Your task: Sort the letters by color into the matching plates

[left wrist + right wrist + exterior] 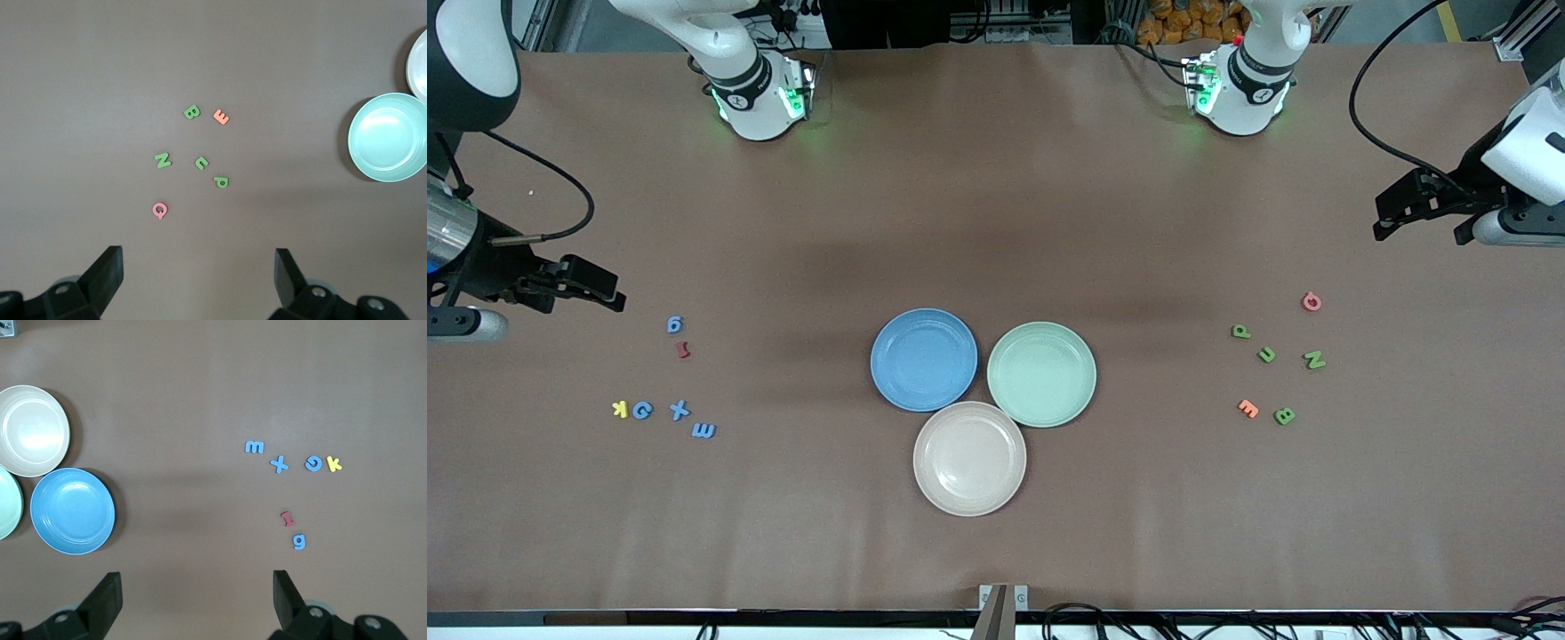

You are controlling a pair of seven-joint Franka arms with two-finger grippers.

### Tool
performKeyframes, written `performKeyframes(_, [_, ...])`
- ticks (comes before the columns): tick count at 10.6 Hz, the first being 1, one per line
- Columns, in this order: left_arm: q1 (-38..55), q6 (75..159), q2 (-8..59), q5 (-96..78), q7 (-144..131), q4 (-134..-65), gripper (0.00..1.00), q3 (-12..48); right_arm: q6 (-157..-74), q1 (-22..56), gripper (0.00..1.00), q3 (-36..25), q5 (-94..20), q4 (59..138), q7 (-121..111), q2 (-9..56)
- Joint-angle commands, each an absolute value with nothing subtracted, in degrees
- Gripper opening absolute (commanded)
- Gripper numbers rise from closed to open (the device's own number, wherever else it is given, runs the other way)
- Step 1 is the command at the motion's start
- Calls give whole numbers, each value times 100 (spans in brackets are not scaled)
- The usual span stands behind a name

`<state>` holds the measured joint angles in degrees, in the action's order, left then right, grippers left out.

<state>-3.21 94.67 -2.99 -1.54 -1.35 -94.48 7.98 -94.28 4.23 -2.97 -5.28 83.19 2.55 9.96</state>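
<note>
**Plates bare, letters in two clusters, both arms waiting**

Three plates sit touching at the table's middle: the blue plate (pixel 923 359) toward the right arm's end, the pale green plate (pixel 1041 374) beside it toward the left arm's end, and the beige plate (pixel 969 458) nearest the front camera, at about six o'clock from where the other two meet. None holds a letter.

Toward the right arm's end lie a blue g (pixel 674 324), a red letter (pixel 683 349) just beside it, then nearer the camera a yellow K (pixel 620 409), a blue G (pixel 642 410), a blue X (pixel 680 410) and a blue M (pixel 703 430).

Toward the left arm's end lie a pink Q (pixel 1311 301), a green P (pixel 1240 332), a green U (pixel 1266 355), a green N (pixel 1314 359), an orange E (pixel 1248 408) and a green B (pixel 1284 415). From the U, the Q lies near two o'clock and the B near five.

The right gripper (pixel 609 298) hangs over bare table at roughly ten o'clock from the blue g, jaws wide apart and holding nothing. The left gripper (pixel 1392 224) hangs over bare table at about one o'clock from the Q, jaws likewise spread and holding nothing.
</note>
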Motion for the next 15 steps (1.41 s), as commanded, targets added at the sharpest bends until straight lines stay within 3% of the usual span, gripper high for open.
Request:
performKeyframes(1, [-334,9457,-334,-35,-53,-9404,100,826,-9334,413,100,-299,-562,8271,228,958])
performKeyframes(9, [-325,9457,-334,-123,-692,-9518,100,870,-9334,413,100,-299,-562,8271,237,958])
performKeyframes(15, [-360,11071,-633,-35,-914,-11326,100,940,-9325,439,100,-273,-571,8271,220,958])
